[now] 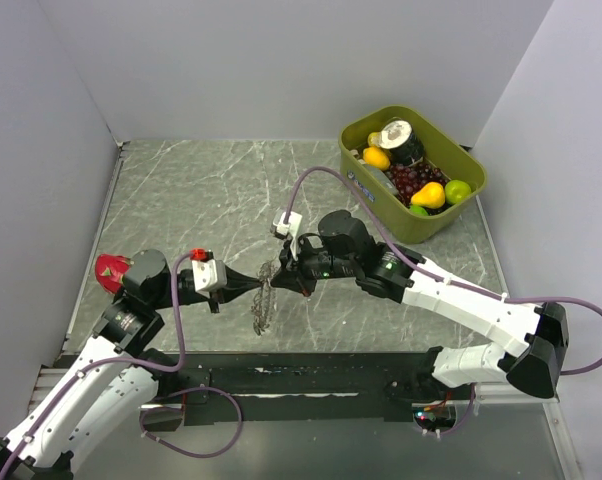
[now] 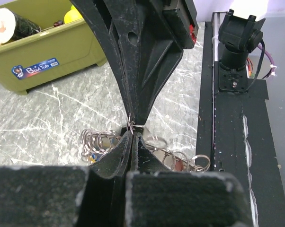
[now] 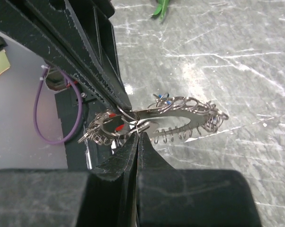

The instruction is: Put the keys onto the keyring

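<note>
The keyring (image 1: pixel 264 298), a grey metal ring hung with several small wire loops, hangs well above the marble table between my two grippers. The left gripper (image 1: pixel 255 287) comes from the left, shut, and pinches a thin wire of the keyring (image 2: pixel 97 142) at its tips (image 2: pixel 132 128). Facing it tip to tip, the right gripper (image 1: pixel 281 276) is shut on the keyring (image 3: pixel 180 116) near its middle. Small red (image 3: pixel 115 127) and blue (image 3: pixel 165 100) bits of the keys show among the loops. The keys' blades are hidden in the tangle.
An olive tub (image 1: pixel 381 205) with fruit and a can stands at the back right. A red object (image 1: pixel 109 270) lies by the left arm's elbow. A black strip (image 1: pixel 311 380) runs along the near edge. A small green scrap (image 3: pixel 160 8) lies further out on the table.
</note>
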